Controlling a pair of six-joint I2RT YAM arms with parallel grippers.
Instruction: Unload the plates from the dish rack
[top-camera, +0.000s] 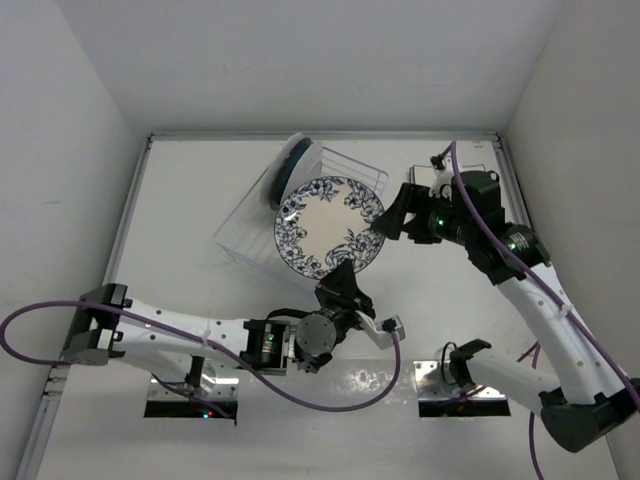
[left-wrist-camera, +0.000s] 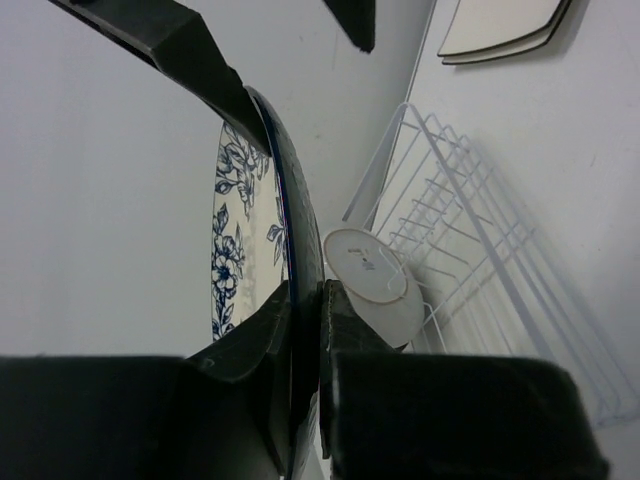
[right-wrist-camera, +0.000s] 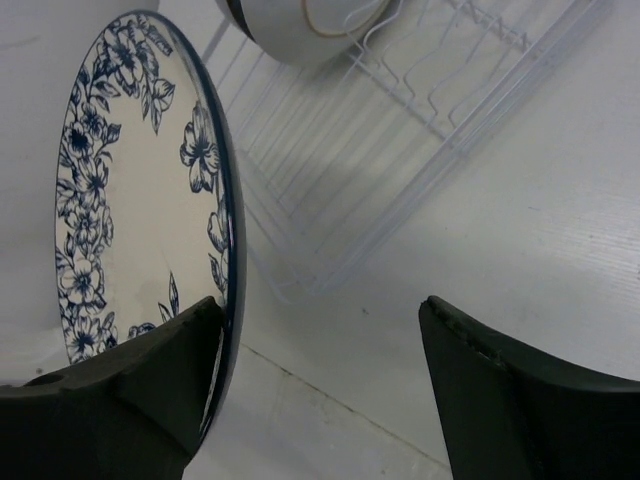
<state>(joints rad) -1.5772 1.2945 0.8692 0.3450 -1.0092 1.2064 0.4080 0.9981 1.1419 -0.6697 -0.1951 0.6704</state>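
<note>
I see my left end effector (top-camera: 343, 278) clenched on the lower rim of the blue floral plate (top-camera: 325, 225), mid-frame; right end effector (top-camera: 393, 218) released beside it.

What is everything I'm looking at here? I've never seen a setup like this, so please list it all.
floral plate: one, white with blue flowers, held by its rim in front of the rack
round plates: at least two, one teal and one white, standing in the rack's far end
square plates: two, cream with dark rims, stacked on the table apart from the rack
dish rack: one, white wire on a clear tray, far middle of the table
table: one, white, under everything
cables: two, purple, one along each arm
left arm: one, white and black, jaws shut on the floral plate's rim
right arm: one, white and black, jaws open beside that plate's edge
</note>
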